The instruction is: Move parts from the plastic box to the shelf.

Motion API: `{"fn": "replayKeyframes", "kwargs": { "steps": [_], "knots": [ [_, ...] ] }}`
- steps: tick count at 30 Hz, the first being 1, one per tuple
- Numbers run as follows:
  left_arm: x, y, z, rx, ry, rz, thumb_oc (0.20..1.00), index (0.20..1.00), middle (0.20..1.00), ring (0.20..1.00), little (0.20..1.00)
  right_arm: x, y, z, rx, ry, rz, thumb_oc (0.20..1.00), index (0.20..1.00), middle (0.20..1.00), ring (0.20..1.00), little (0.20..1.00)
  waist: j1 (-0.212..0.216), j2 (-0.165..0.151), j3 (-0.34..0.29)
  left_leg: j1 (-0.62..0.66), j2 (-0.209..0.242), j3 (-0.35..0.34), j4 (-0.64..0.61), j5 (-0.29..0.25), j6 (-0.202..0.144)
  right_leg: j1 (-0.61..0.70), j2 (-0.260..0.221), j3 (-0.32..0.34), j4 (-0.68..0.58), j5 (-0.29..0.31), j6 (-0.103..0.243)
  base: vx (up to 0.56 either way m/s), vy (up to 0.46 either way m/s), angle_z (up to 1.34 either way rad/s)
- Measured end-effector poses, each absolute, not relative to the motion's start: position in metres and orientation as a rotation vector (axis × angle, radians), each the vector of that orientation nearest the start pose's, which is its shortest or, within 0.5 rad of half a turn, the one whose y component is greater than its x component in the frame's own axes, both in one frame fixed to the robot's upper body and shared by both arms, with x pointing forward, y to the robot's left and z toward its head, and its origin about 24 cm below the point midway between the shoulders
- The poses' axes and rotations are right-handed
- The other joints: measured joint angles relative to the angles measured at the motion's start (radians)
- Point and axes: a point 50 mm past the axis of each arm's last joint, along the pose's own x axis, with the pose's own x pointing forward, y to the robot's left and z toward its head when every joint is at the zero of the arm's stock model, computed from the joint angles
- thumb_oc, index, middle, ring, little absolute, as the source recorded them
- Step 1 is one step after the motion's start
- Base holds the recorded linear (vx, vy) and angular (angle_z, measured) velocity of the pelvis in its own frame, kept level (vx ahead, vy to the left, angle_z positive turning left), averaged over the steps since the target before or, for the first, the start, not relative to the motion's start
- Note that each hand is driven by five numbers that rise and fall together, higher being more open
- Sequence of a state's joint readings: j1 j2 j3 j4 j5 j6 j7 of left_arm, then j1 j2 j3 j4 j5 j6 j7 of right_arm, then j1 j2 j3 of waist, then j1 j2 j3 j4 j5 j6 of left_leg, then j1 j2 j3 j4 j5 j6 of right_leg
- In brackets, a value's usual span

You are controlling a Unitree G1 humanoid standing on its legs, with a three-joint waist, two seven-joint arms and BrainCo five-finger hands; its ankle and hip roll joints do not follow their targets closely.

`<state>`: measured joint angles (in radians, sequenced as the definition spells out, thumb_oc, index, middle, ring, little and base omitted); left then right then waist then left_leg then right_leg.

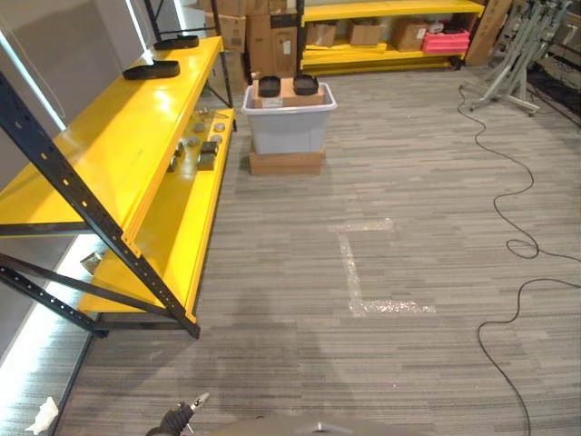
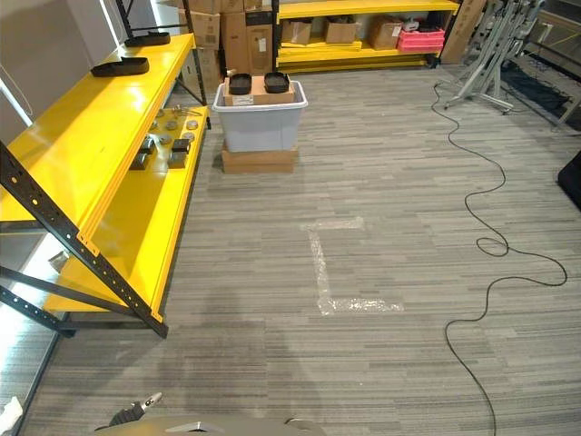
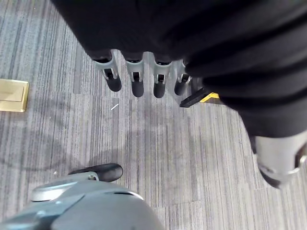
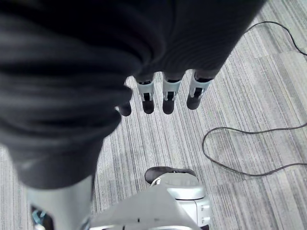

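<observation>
Standing between shelf (image 1: 136,118) and tape (image 1: 363,272): box (image 1: 289,118)

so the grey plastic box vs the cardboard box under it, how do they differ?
The plastic box is pale grey with a flared rim, open-topped and loaded; the cardboard box beneath is brown, flat and low. The plastic box sits on top and stands taller; the cardboard box rests on the carpet as its base. Both stand at the end of the yellow shelf.

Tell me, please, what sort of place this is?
Likely a storeroom or workshop: yellow shelving with small parts, cardboard boxes stacked at the back, and a plastic box on a cardboard box.
</observation>
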<state>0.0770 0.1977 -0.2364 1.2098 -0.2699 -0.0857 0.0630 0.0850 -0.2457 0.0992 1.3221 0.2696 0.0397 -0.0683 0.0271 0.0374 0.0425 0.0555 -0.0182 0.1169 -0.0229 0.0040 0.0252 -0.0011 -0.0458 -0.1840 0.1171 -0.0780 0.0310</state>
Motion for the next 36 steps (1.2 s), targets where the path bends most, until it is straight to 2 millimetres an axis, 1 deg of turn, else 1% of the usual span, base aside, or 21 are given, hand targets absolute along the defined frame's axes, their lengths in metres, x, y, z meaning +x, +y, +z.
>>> {"fn": "replayKeyframes", "kwargs": {
  "steps": [2, 5, 9, 18, 21, 22, 23, 24, 25, 26, 27, 28, 29, 30, 31, 32, 33, 34, 35, 36],
  "knots": [
    [0.066, 0.213, -0.168, 0.116, 1.222, 0.151, 1.0, 1.0, 1.0, 1.0, 1.0, 0.026, -0.246, -0.169, -0.09, 1.428, -0.329, 1.0, 1.0, 1.0, 1.0, 1.0, 0.0, -0.002, 0.0, 0.0, 0.0, 0.0, 0.002, 0.0, 0.0, 0.001, 0.0, 0.0, 0.0, 0.0, 0.0, 0.04, 0.002, 0.0],
    [0.06, 0.214, -0.171, 0.128, 1.279, 0.168, 1.0, 1.0, 1.0, 1.0, 1.0, 0.026, -0.246, -0.169, -0.098, 1.437, -0.325, 1.0, 1.0, 1.0, 1.0, 1.0, 0.0, -0.008, -0.001, 0.003, 0.0, -0.002, 0.002, 0.0, 0.0, 0.008, 0.0, -0.002, -0.002, 0.0, 0.0, 0.03, 0.013, 0.02],
    [0.058, 0.214, -0.171, 0.128, 1.294, 0.168, 1.0, 1.0, 1.0, 1.0, 1.0, 0.026, -0.245, -0.169, -0.096, 1.448, -0.323, 1.0, 1.0, 1.0, 1.0, 1.0, 0.002, -0.013, -0.004, 0.003, 0.0, -0.003, 0.001, -0.001, -0.002, 0.009, 0.0, -0.002, 0.0, 0.0, 0.0, 0.03, 0.015, 0.01],
    [0.055, 0.214, -0.172, 0.156, 1.316, 0.138, 1.0, 1.0, 1.0, 1.0, 1.0, 0.028, -0.246, -0.169, -0.098, 1.437, -0.328, 1.0, 1.0, 1.0, 1.0, 1.0, 0.003, -0.009, -0.007, 0.015, -0.003, 0.001, 0.005, 0.0, 0.004, -0.003, -0.002, 0.012, 0.017, -0.007, 0.001, 0.06, 0.053, -0.03],
    [0.057, 0.213, -0.172, 0.146, 1.313, 0.122, 1.0, 1.0, 1.0, 1.0, 1.0, 0.031, -0.248, -0.168, -0.083, 1.409, -0.347, 1.0, 1.0, 1.0, 1.0, 1.0, 0.002, -0.004, -0.003, 0.014, -0.011, 0.009, 0.006, -0.007, 0.01, -0.033, -0.009, 0.032, 0.064, -0.027, 0.004, 0.04, 0.164, -0.14],
    [0.063, 0.213, -0.171, 0.148, 1.298, 0.12, 1.0, 1.0, 1.0, 1.0, 1.0, 0.036, -0.248, -0.168, -0.058, 1.382, -0.367, 1.0, 1.0, 1.0, 1.0, 1.0, -0.007, 0.005, 0.018, 0.009, -0.026, 0.02, 0.019, -0.016, 0.025, -0.059, -0.028, 0.04, 0.116, -0.045, 0.016, 0.02, 0.254, -0.18],
    [0.067, 0.214, -0.17, 0.148, 1.288, 0.118, 1.0, 1.0, 1.0, 1.0, 1.0, 0.036, -0.248, -0.168, -0.048, 1.38, -0.377, 1.0, 1.0, 1.0, 1.0, 1.0, -0.016, 0.006, 0.026, 0.001, -0.045, 0.024, 0.029, -0.027, 0.044, -0.078, -0.038, 0.042, 0.158, -0.043, 0.022, 0.03, 0.338, -0.2],
    [0.08, 0.214, -0.168, 0.152, 1.261, 0.106, 1.0, 1.0, 1.0, 1.0, 1.0, 0.045, -0.253, -0.166, -0.027, 1.353, -0.418, 1.0, 1.0, 1.0, 1.0, 1.0, -0.024, 0.012, 0.078, -0.016, -0.057, 0.028, 0.04, -0.031, 0.072, -0.173, -0.074, 0.037, 0.341, -0.046, 0.062, 0.05, 0.196, -0.16],
    [0.088, 0.215, -0.166, 0.157, 1.243, 0.105, 1.0, 1.0, 1.0, 1.0, 1.0, 0.045, -0.251, -0.166, -0.018, 1.356, -0.43, 1.0, 1.0, 1.0, 1.0, 1.0, -0.028, 0.011, 0.103, -0.026, -0.069, 0.044, 0.069, -0.044, 0.094, -0.221, -0.094, 0.036, 0.436, -0.026, 0.091, 0.08, 0.181, -0.27],
    [0.096, 0.217, -0.164, 0.17, 1.226, 0.094, 1.0, 1.0, 1.0, 1.0, 1.0, 0.047, -0.251, -0.166, -0.012, 1.357, -0.438, 1.0, 1.0, 1.0, 1.0, 1.0, -0.025, 0.007, 0.14, -0.031, -0.073, 0.052, 0.105, -0.06, 0.099, -0.29, -0.121, 0.03, 0.571, 0.018, 0.122, 0.13, 0.029, -0.21],
    [0.098, 0.218, -0.163, 0.169, 1.219, 0.091, 1.0, 1.0, 1.0, 1.0, 1.0, 0.054, -0.252, -0.165, -0.008, 1.342, -0.436, 1.0, 1.0, 1.0, 1.0, 1.0, -0.027, 0.014, 0.158, -0.037, -0.065, 0.054, 0.129, -0.079, 0.102, -0.339, -0.144, 0.029, 0.635, 0.051, 0.124, 0.18, -0.049, -0.18],
    [0.096, 0.217, -0.164, 0.167, 1.223, 0.091, 1.0, 1.0, 1.0, 1.0, 1.0, 0.051, -0.252, -0.165, -0.008, 1.349, -0.438, 1.0, 1.0, 1.0, 1.0, 1.0, -0.03, 0.016, 0.158, -0.038, -0.065, 0.054, 0.132, -0.085, 0.102, -0.354, -0.148, 0.025, 0.648, 0.052, 0.132, 0.17, -0.068, -0.12],
    [0.094, 0.217, -0.164, 0.165, 1.225, 0.092, 1.0, 1.0, 1.0, 1.0, 1.0, 0.048, -0.252, -0.166, -0.004, 1.353, -0.439, 1.0, 1.0, 1.0, 1.0, 1.0, -0.03, 0.01, 0.16, -0.032, -0.068, 0.055, 0.13, -0.086, 0.1, -0.375, -0.156, 0.015, 0.63, 0.044, 0.145, 0.32, -0.189, -0.19],
    [0.091, 0.219, -0.165, 0.157, 1.234, 0.107, 1.0, 1.0, 1.0, 1.0, 1.0, 0.048, -0.252, -0.166, 0.006, 1.344, -0.432, 1.0, 1.0, 1.0, 1.0, 1.0, -0.033, 0.0, 0.162, -0.037, -0.077, 0.06, 0.124, -0.086, 0.102, -0.37, -0.166, -0.004, 0.484, 0.033, 0.162, 0.34, -0.209, -0.18],
    [0.089, 0.22, -0.165, 0.16, 1.243, 0.11, 1.0, 1.0, 1.0, 1.0, 1.0, 0.046, -0.251, -0.166, 0.012, 1.342, -0.427, 1.0, 1.0, 1.0, 1.0, 1.0, -0.038, -0.027, 0.176, -0.037, -0.085, 0.062, 0.123, -0.086, 0.094, -0.366, -0.17, -0.001, 0.399, 0.033, 0.164, 0.6, -0.378, -0.09],
    [0.086, 0.221, -0.165, 0.162, 1.255, 0.113, 1.0, 1.0, 1.0, 1.0, 1.0, 0.046, -0.248, -0.167, 0.024, 1.341, -0.423, 1.0, 1.0, 1.0, 1.0, 1.0, -0.038, -0.062, 0.187, -0.04, -0.102, 0.061, 0.125, -0.089, 0.089, -0.357, -0.179, 0.009, 0.243, 0.051, 0.179, 0.56, -0.338, 0.09],
    [0.086, 0.222, -0.166, 0.163, 1.26, 0.117, 1.0, 1.0, 1.0, 1.0, 1.0, 0.045, -0.248, -0.167, 0.025, 1.342, -0.426, 1.0, 1.0, 1.0, 1.0, 1.0, -0.041, -0.075, 0.191, -0.039, -0.107, 0.057, 0.129, -0.089, 0.088, -0.345, -0.185, 0.013, 0.172, 0.06, 0.18, 0.53, -0.308, 0.19],
    [0.085, 0.225, -0.165, 0.168, 1.261, 0.119, 1.0, 1.0, 1.0, 1.0, 1.0, 0.044, -0.248, -0.167, 0.027, 1.343, -0.427, 1.0, 1.0, 1.0, 1.0, 1.0, -0.046, -0.08, 0.193, -0.039, -0.114, 0.05, 0.131, -0.092, 0.084, -0.336, -0.196, 0.015, 0.115, 0.075, 0.185, 0.35, -0.186, 0.3],
    [0.085, 0.227, -0.165, 0.173, 1.261, 0.124, 1.0, 1.0, 1.0, 1.0, 1.0, 0.043, -0.249, -0.167, 0.034, 1.346, -0.438, 1.0, 1.0, 1.0, 1.0, 1.0, -0.05, -0.095, 0.19, -0.031, -0.119, 0.038, 0.137, -0.101, 0.082, -0.313, -0.209, 0.017, 0.025, 0.102, 0.19, 0.33, -0.182, 0.34],
    [0.082, 0.228, -0.165, 0.174, 1.27, 0.127, 1.0, 1.0, 1.0, 1.0, 1.0, 0.038, -0.25, -0.167, 0.045, 1.353, -0.455, 1.0, 1.0, 1.0, 1.0, 1.0, -0.052, -0.093, 0.191, -0.017, -0.118, 0.025, 0.145, -0.111, 0.083, -0.289, -0.214, 0.012, -0.028, 0.131, 0.185, 0.59, -0.365, 0.31]
  ]
}}
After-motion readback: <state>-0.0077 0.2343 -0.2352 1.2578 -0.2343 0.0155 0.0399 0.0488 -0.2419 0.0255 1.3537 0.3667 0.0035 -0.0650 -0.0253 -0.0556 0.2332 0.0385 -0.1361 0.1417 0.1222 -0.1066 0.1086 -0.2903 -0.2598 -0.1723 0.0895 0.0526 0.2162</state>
